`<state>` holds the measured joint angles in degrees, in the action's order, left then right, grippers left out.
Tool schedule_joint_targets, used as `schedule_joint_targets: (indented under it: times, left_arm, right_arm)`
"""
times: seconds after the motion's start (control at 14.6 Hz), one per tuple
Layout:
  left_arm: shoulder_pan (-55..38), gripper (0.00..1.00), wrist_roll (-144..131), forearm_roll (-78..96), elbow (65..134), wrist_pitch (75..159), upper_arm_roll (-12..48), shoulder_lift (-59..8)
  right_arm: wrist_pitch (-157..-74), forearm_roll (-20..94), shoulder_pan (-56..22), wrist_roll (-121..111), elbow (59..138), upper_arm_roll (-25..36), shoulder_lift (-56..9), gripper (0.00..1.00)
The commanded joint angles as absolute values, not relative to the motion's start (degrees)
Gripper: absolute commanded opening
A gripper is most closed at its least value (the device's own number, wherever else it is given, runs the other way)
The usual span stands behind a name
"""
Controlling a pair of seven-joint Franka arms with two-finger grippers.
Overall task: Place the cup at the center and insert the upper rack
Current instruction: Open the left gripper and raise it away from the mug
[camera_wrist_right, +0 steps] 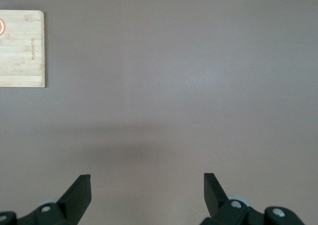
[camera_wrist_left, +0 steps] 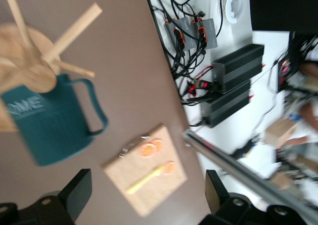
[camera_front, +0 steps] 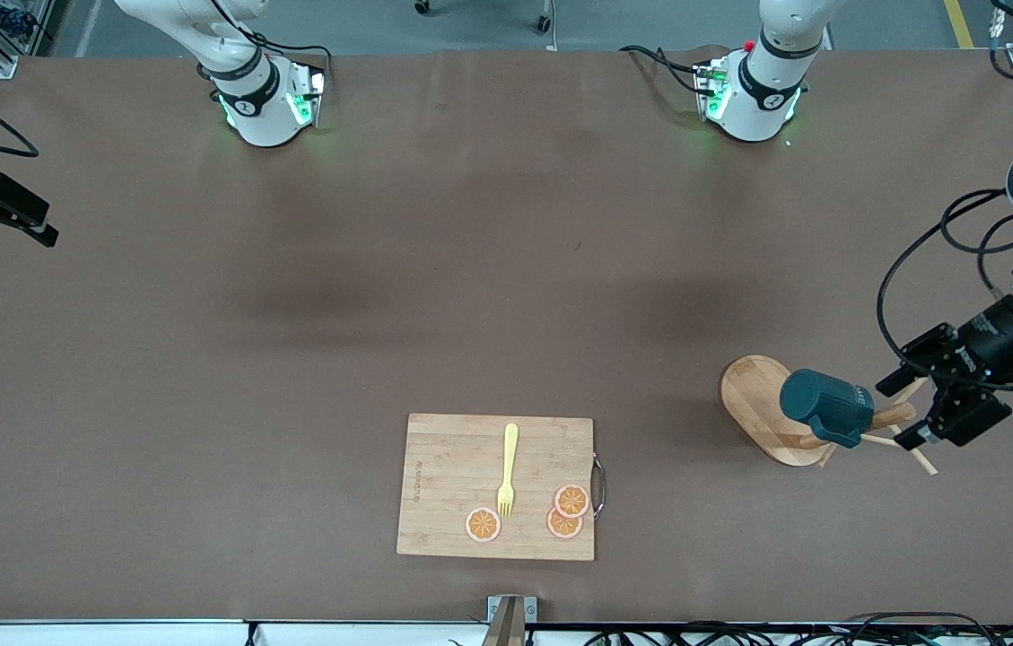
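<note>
One teal cup hangs on one mug tree; three orange slices, one fork; left tool and right tool gape empty, right tool waiting

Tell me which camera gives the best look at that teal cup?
The left wrist view: the cup fills much of the picture, hanging on the upper rack, with its handle and pale lettering visible. The front view shows the cup small, on the rack near the left tool. The right wrist view misses it.
</note>
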<state>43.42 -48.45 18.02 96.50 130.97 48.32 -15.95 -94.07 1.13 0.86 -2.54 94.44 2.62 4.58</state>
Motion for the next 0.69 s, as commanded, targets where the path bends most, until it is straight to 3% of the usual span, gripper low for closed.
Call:
schedule_joint_targets:
  times: [0.0,0.34,0.62]
  left_arm:
    - [46.2,1.0,-33.8,16.2,97.5,122.6,47.9,-9.8]
    - [46.3,1.0,-7.1,16.0,98.2,108.0,42.1,-2.5]
    - [45.6,1.0,-3.9,6.5,98.0,101.0,43.2,1.4]
  right_arm:
    - [-95.0,0.4,1.1,-2.5,96.2,2.2,6.2,1.0]
    - [-94.9,0.4,1.1,-2.5,96.2,2.2,6.2,1.0]
    - [-94.8,0.4,1.1,-2.5,96.3,2.2,6.2,1.0]
